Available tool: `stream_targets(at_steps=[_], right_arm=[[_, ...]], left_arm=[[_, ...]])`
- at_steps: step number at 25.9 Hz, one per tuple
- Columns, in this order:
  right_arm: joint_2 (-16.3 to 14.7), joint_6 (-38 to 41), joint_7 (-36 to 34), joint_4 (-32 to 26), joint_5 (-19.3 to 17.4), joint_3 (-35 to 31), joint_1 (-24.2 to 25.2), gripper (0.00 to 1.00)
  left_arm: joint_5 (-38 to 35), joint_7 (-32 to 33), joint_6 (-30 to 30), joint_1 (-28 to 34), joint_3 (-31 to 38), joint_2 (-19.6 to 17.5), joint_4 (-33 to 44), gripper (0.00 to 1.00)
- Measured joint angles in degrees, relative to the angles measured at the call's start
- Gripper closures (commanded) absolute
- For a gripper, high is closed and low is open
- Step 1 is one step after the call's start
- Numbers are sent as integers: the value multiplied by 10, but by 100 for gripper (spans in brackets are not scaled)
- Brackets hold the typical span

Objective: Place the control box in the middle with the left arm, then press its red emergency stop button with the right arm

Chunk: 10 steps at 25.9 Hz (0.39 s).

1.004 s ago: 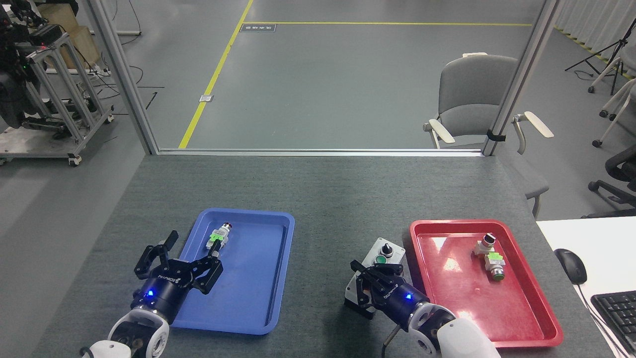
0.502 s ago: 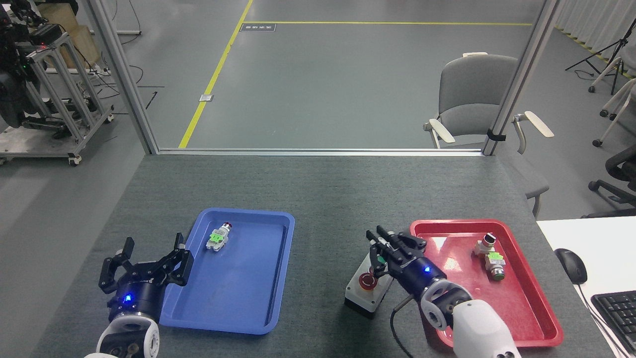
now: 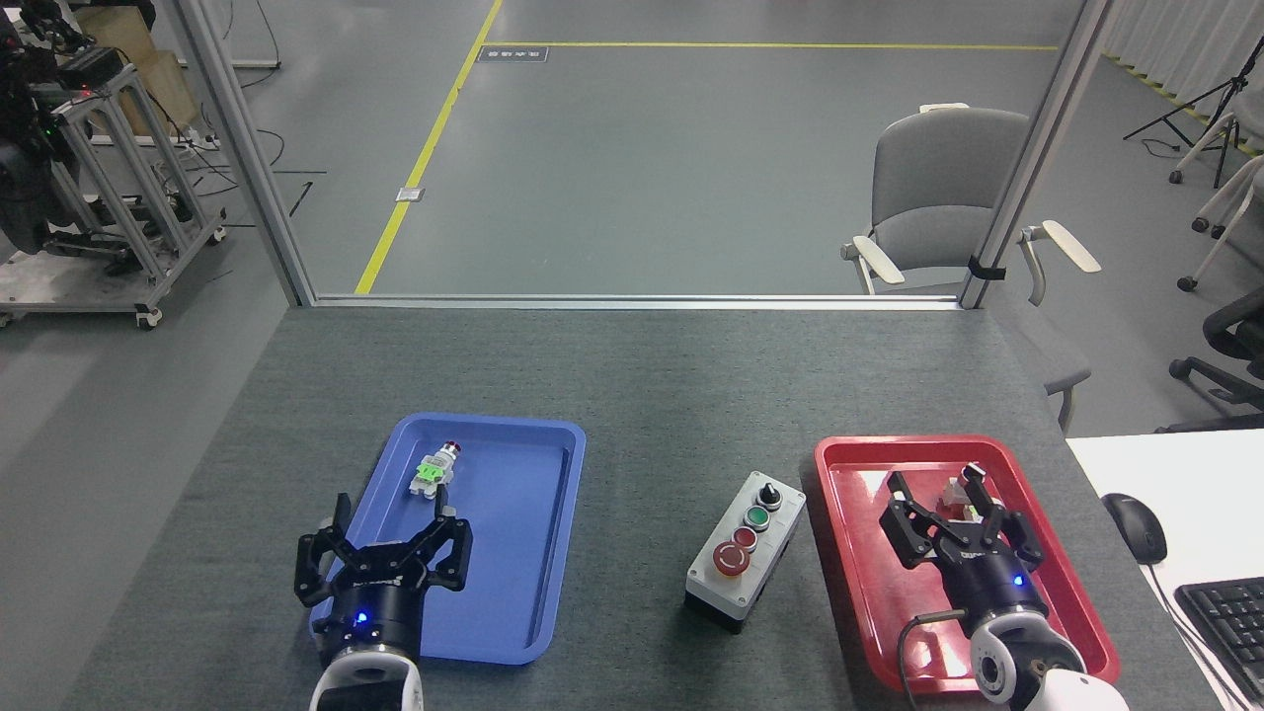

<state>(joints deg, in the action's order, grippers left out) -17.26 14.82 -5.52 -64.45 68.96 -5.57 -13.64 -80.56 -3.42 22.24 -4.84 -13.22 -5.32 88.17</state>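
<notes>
Right gripper point(image 3: 943, 504) now over red tray point(image 3: 859, 583), off control box point(image 3: 746, 548), jaws spread

I see the control box point(image 3: 746, 551), an oblong with a light grey lid on a black base, lying flat on the bare grey tabletop, to the left of my right gripper point(image 3: 956, 509) and well right of my left gripper point(image 3: 390, 538), touched by neither. Its lid carries a row of black knob, green button, small red button, and nearest me the red emergency stop button point(image 3: 732, 559).
</notes>
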Motion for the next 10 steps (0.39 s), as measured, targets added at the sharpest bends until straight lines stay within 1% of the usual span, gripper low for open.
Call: stream_targets(at_steps=[2,5,10], right_arm=[[1,-4,1,-5,1,-9,9,0],[0,-6,0,-9,3,-14,14,0],[-2,-8,-4,-10,4,-19,15,0]], left_arm=[[-13,0,-3,0,-3,16,1,1],[-22,-2,-7,-5,-13,25,11,1],[-25,-8,-23,-17,-20,25,6,0]])
